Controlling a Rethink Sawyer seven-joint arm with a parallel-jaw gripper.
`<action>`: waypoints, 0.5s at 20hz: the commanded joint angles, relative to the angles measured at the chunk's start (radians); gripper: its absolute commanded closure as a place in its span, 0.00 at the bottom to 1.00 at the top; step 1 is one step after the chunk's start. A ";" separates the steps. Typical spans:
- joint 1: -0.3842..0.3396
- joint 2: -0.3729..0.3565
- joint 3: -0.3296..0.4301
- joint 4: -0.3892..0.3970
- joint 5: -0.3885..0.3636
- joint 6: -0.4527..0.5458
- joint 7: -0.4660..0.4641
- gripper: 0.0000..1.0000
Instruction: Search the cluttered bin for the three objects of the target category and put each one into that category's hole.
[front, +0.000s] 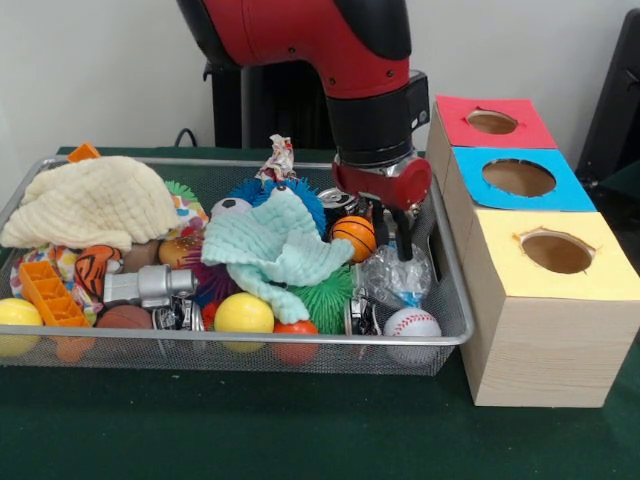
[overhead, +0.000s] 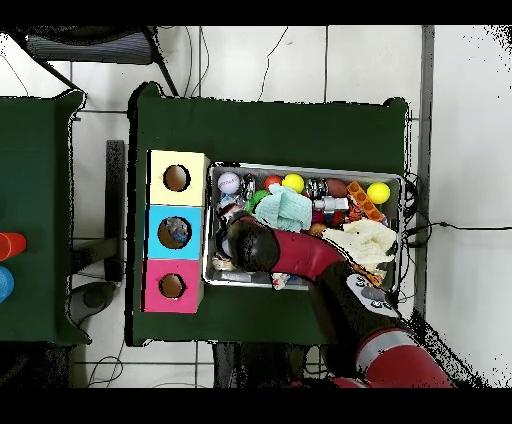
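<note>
Lying crumpled at the near right of the bin (front: 455, 330), between orange ball (front: 353, 236) and baseball (front: 411, 323): one clear plastic piece (front: 397, 275). Claw (front: 392, 238) spread apart just above it, gripping nothing. Probably light, thin, slippery and easily crushed; best pinched gently across a creased wall.

Glossy red arm (front: 300, 40), black cylindrical wrist section, silver ring, red collar, dark tool (front: 392, 232) fingers

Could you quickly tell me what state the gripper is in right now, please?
Gripper: open, holding nothing; its dark fingers hang apart just above the crumpled clear plastic piece at the bin's box-side end.
</note>
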 joint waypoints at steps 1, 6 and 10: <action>0.017 -0.058 -0.056 0.015 0.075 0.107 0.133 1.00; 0.036 -0.088 -0.077 0.014 0.094 0.145 0.128 1.00; 0.055 -0.143 -0.110 0.026 0.111 0.217 0.122 1.00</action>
